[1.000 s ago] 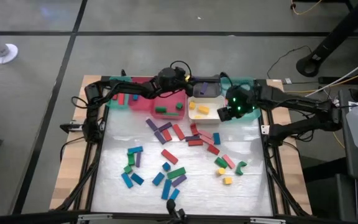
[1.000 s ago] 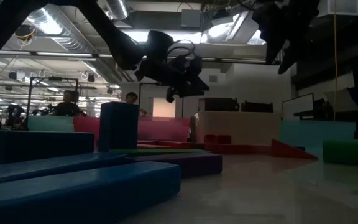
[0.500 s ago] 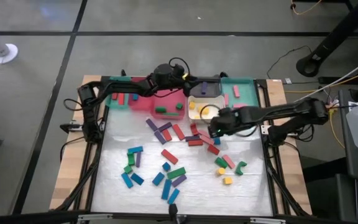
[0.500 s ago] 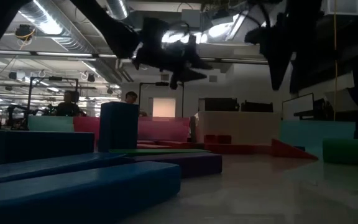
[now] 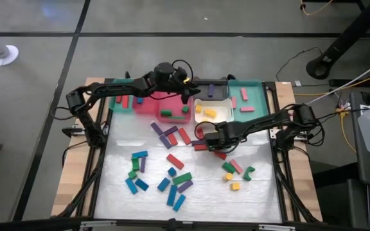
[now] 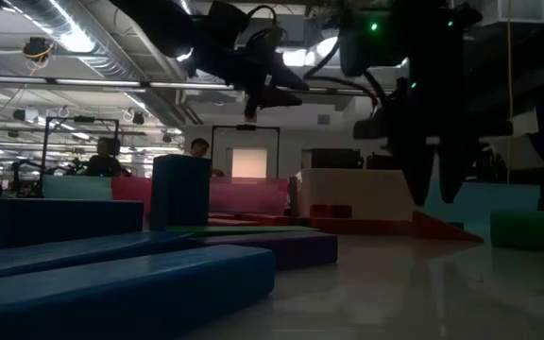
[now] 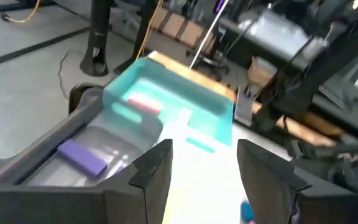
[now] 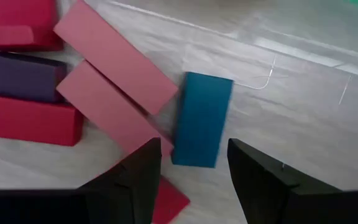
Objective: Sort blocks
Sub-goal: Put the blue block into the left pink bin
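Right fingers [image 8: 188,177] spread, pointing down over blue block [image 8: 201,119], left fingers [image 7: 204,171] spread above trays [image 7: 166,99]

From overhead we look straight down on the desk [image 5: 191,186]; from its surface we look level into the room. Our wrist cameras sit close: the left faces the teal tray [image 7: 169,102] (also seen overhead), the right the desk.

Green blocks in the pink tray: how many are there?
2. One green block lies near the pink tray's middle, a second green block by the side next to the white tray. The left claw hangs overhead, so another may be hidden.
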